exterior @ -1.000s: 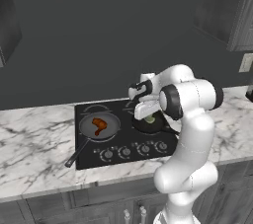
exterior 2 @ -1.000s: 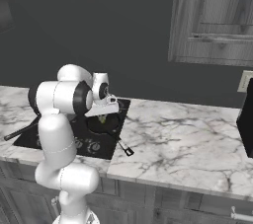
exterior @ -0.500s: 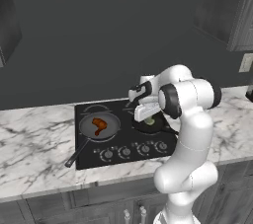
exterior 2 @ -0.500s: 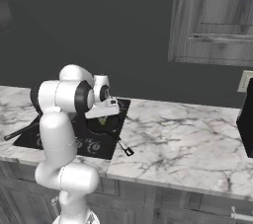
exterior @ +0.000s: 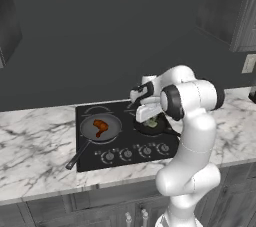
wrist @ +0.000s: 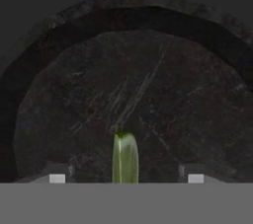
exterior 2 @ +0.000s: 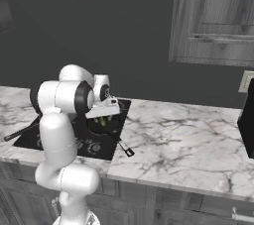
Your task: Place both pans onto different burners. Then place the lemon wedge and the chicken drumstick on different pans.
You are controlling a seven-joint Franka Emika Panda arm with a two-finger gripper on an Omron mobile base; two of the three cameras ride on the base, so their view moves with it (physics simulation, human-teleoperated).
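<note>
Black and scratched, the smaller pan [wrist: 138, 99] is seen across the middle of the hand view, with the lemon wedge [wrist: 125, 159] lying on its floor at bottom centre between the spread fingertips [wrist: 57, 177]; nothing is gripped. Left of centre in the left base view, the drumstick [exterior: 100, 127] is held by the grey pan [exterior: 87, 130] on the cooktop [exterior: 125, 141].

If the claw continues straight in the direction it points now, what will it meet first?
Most likely the lemon wedge, which lies between the open claw tips, on the floor of the black pan. How far below the tips it lies is unclear.
</note>
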